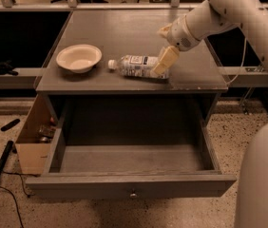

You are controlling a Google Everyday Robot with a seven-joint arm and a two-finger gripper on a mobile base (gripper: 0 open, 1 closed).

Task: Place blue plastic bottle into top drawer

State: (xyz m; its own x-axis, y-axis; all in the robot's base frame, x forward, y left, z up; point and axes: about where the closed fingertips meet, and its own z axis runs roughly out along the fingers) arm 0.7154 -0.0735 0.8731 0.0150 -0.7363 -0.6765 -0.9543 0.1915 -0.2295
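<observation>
Now | one bottle (pixel 133 65), one bowl (pixel 79 57) | one pincer (pixel 162 65) at bottle

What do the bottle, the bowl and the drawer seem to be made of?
Bottle: thin clear plastic, see-through and crinkled, with a white cap and a paper-like label. Bowl: cream, smooth, slightly glossy; ceramic or hard plastic, cannot tell which. Drawer: grey matte painted wood, probably, with a small metal knob. The gripper is at the bottle's base end.

cream gripper (pixel 162 67) at the clear, white-capped blue plastic bottle (pixel 135 65); grey top drawer (pixel 129 186); cream bowl (pixel 78 58)
</observation>
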